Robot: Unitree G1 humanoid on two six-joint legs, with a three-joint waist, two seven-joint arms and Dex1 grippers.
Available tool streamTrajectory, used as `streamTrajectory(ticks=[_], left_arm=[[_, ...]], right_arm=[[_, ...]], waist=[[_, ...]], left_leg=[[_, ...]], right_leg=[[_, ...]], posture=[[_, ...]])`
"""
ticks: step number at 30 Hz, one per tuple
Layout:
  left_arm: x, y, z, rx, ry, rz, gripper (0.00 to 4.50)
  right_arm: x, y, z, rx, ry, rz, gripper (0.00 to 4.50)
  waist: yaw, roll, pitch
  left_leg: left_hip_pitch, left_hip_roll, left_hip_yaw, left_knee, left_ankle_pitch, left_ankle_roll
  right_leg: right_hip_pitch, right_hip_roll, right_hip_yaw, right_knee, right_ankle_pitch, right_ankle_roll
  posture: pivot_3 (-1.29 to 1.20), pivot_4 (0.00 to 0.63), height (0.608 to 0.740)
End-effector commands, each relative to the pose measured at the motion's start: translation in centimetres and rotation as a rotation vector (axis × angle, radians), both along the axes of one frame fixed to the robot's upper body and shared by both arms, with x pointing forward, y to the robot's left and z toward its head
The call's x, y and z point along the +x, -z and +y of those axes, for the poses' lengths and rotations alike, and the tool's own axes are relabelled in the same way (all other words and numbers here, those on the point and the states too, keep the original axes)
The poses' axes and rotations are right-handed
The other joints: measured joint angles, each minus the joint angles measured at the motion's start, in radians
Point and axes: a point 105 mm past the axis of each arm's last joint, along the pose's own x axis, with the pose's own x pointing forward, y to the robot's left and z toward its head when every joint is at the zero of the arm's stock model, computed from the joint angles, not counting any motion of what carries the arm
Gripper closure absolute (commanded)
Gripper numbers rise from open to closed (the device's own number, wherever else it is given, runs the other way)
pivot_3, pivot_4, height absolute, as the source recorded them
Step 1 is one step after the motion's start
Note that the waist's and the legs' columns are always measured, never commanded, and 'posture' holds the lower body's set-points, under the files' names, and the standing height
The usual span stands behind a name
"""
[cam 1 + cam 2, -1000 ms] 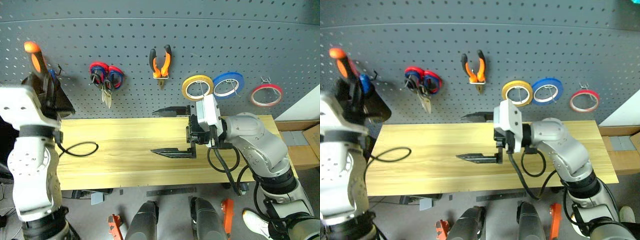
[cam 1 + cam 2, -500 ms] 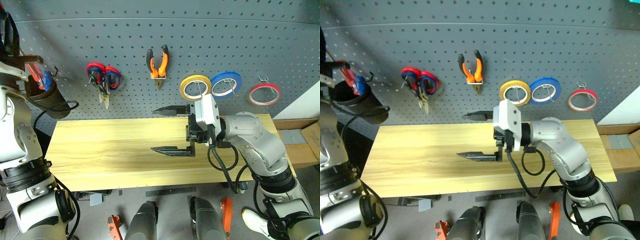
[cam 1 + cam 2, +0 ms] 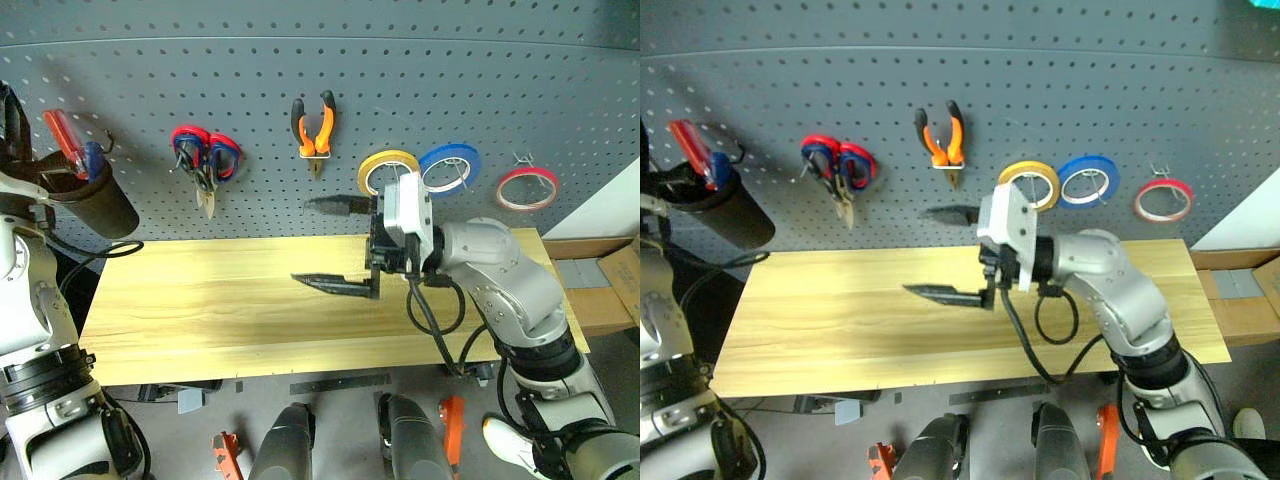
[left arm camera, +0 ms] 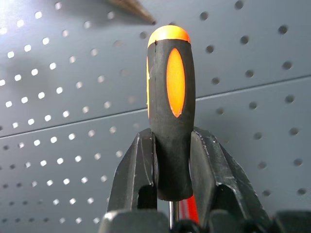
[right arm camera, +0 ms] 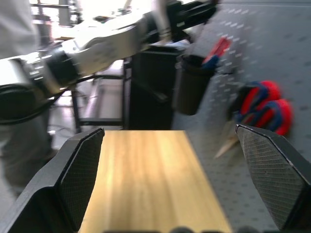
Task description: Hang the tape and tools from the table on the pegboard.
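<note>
Orange-and-black screwdriver (image 4: 170, 116) — handle outward along left gripper (image 4: 171, 160), jaws clamped on it; right jaws apart.

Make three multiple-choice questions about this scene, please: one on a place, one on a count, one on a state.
1. Where are the pliers?
A. on the table
B. hanging on the pegboard
C. in the right gripper

2. How many tape rolls hang on the pegboard?
A. one
B. two
C. three

3. What is the state of the left gripper?
A. shut on the screwdriver
B. open and empty
C. shut on scissors

Answers:
1 B, the pliers hang on a hook, above the table.
2 C, yellow, blue and red tape hang in a row.
3 A, its fingers clamp the orange-and-black handle.
</note>
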Motion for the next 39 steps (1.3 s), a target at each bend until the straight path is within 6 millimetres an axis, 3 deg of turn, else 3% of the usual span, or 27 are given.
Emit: streamTrajectory(ticks=[1,15,22,28,33,36,39], left_arm=[[-1.0,-1.0,0.2,0.030,-0.027,-0.057,3.89],[-0.2,0.2,0.2,0.041,-0.033,-0.038,3.89],[0.3,0.6,0.0,0.034,-0.002,-0.034,3.89],[0.4,0.6,-0.5,0.036,0.007,-0.048,1.89],[0.0,-0.6,-0.8,0.044,-0.006,-0.094,0.10],[-0.5,-2.4,-1.6,0.054,0.001,-0.156,0.01],[-1.0,-4.7,-3.6,0.087,0.055,-0.219,0.01]], right_arm=[[0.5,-0.9,-0.4,0.009,0.054,-0.028,0.00],[1.2,-2.9,-0.4,0.083,0.144,-0.047,0.00],[0.9,-2.8,-0.3,0.081,0.132,-0.052,0.00],[0.9,-2.7,-0.3,0.070,0.127,-0.059,0.00],[1.0,-2.4,-0.5,0.061,0.133,-0.062,0.00],[1.0,-2.3,-0.9,0.064,0.136,-0.068,0.00],[1.0,-2.5,-1.5,0.081,0.138,-0.075,0.00]], waist=[[0.000,-0.002,-0.001],[-0.017,-0.003,-0.005],[-0.022,-0.003,-0.014],[-0.022,-0.003,-0.023],[-0.023,-0.003,-0.029],[-0.024,-0.003,-0.035],[-0.022,-0.006,-0.040]], left_leg=[[0.000,0.000,0.000,0.000,0.000,0.000],[0.000,0.000,0.000,0.000,0.000,0.000],[0.000,0.000,0.001,0.000,0.000,0.000],[0.000,0.000,0.000,0.001,0.000,0.000],[0.001,0.000,0.000,0.001,0.000,0.000],[0.001,0.000,0.001,0.001,0.000,-0.001],[0.000,0.000,0.000,0.002,0.000,-0.001]], right_leg=[[0.000,0.000,0.000,0.000,0.000,0.000],[0.000,0.000,-0.001,0.001,0.000,0.000],[0.000,0.000,-0.002,0.001,0.000,0.000],[0.000,-0.001,-0.002,0.002,0.000,0.000],[0.000,0.000,-0.002,0.003,0.000,-0.001],[0.000,-0.001,-0.002,0.003,0.000,-0.001],[0.000,0.000,-0.003,0.003,0.001,-0.001]], posture=[[0.06,0.198,0.740],[0.04,0.193,0.740],[0.04,0.189,0.740],[0.03,0.185,0.740],[0.03,0.173,0.740],[0.03,0.162,0.740],[0.03,0.149,0.740]])
